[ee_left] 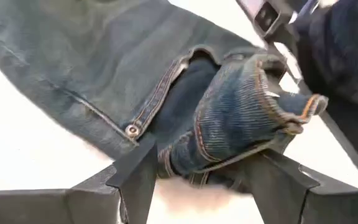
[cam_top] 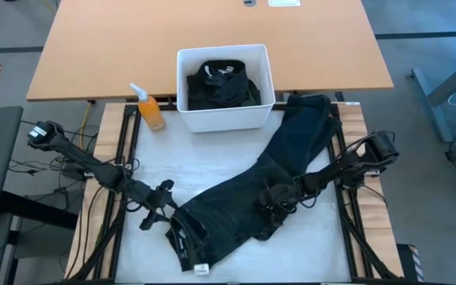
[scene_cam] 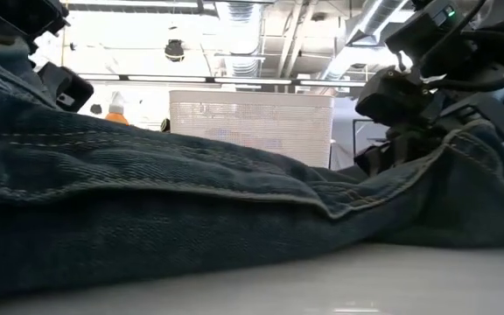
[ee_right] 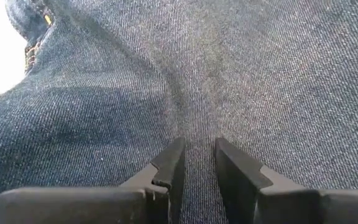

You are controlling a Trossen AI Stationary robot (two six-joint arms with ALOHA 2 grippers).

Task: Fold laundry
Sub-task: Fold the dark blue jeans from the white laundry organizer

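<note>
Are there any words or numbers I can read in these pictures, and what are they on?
None can be read.
White tag on the jeans: too small to read.
Orange bottle: no readable label.
White bin: no writing shows.

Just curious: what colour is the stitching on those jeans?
Orange-tan thread on the dark blue jeans, clearest in the left wrist view.

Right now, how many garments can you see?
2 at least: dark blue denim jeans spread across the table, and black clothing in the white plastic bin, where more may be hidden.
</note>
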